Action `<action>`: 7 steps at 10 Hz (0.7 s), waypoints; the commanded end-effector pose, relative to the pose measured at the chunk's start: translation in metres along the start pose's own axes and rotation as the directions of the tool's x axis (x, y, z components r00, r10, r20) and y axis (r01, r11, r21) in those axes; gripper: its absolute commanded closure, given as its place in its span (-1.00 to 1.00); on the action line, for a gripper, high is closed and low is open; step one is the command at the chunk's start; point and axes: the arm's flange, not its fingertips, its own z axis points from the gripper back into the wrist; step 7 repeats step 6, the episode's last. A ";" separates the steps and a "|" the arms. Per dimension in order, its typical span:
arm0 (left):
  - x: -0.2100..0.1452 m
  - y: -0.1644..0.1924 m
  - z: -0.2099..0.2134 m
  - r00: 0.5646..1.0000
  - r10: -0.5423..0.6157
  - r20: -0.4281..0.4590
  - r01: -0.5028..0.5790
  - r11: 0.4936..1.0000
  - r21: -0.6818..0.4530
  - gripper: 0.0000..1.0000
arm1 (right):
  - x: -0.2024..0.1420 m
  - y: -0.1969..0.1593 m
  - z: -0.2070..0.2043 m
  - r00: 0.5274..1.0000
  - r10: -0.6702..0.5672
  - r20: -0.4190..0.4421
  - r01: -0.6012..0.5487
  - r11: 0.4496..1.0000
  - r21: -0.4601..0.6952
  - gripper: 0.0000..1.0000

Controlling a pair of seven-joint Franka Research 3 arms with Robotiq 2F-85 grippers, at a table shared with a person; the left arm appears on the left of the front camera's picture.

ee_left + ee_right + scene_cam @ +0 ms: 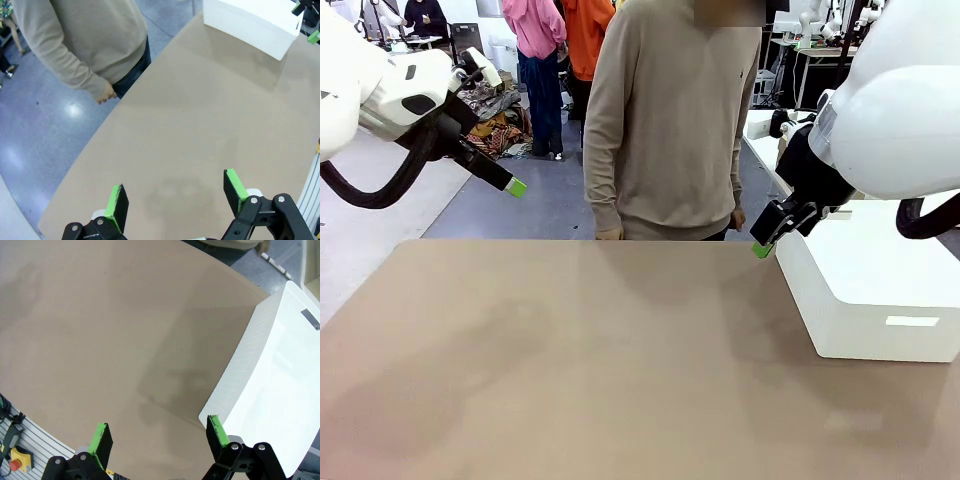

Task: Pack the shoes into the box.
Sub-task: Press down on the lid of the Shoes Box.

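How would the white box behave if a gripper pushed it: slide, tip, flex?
The white box looks low and wide with flat sides, so it would probably slide, not tip. Its smooth shell seems stiff, likely plastic. The table looks matte, so some drag is likely. Weight can't be judged.

Flat tan-brown table [570, 360] in foreground. Large white rectangular box [880, 290] on table at right side, near far edge. Person in beige sweater [670, 120] behind far edge, near centre, hands [610, 233] down at sides. Left gripper [515, 187] raised above far left corner; right gripper [763, 249] raised by box's left near corner.
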 end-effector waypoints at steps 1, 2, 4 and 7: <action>-0.002 0.000 0.001 1.000 0.004 -0.006 -0.004 1.000 0.007 -1.00 | 0.000 0.001 0.000 1.000 0.001 0.001 -0.001 1.000 -0.002 -1.00; -0.002 0.000 0.001 1.000 0.004 -0.006 -0.004 1.000 0.007 -1.00 | 0.000 0.001 0.000 1.000 0.001 0.001 -0.001 1.000 -0.002 -1.00; -0.002 0.000 0.001 1.000 0.004 -0.006 -0.004 1.000 0.007 -1.00 | 0.000 0.001 0.000 1.000 0.001 0.001 -0.001 1.000 -0.002 -1.00; -0.002 0.000 0.001 1.000 0.004 -0.006 -0.004 1.000 0.007 -1.00 | 0.000 0.001 0.000 1.000 0.001 0.001 -0.001 1.000 -0.002 -1.00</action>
